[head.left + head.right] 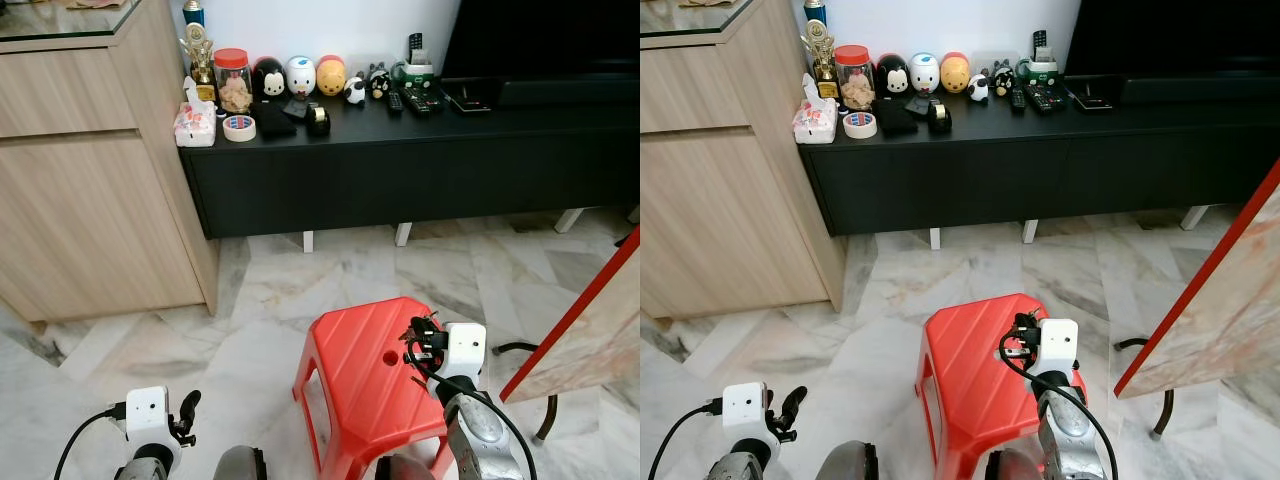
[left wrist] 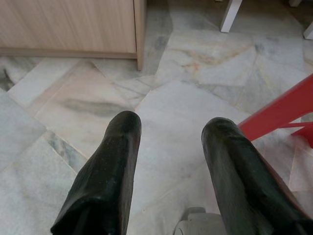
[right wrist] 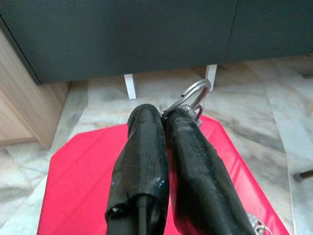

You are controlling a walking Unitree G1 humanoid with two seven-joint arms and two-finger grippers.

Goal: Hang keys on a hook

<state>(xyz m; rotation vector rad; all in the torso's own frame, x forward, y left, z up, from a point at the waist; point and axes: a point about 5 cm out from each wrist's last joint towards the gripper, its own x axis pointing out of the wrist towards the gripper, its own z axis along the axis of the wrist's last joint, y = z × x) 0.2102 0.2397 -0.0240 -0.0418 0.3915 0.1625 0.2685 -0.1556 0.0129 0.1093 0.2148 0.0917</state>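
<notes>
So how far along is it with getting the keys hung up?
The pickup looks done: the right gripper is shut on the key ring, held above the red stool. In hand is carrying the keys. Left to do: find a hook and hang them; I can't make out a hook here, just the black cabinet and wooden cupboard ahead. The left gripper is open, low over the floor.

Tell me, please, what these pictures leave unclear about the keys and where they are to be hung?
- Keys: right wrist view, the right gripper fingers hide all but a metal ring.
- Keys: eye views, too small to count above the red stool.
- Hook: not identifiable among the items on the black cabinet.
- Left gripper: open over marble floor.
</notes>
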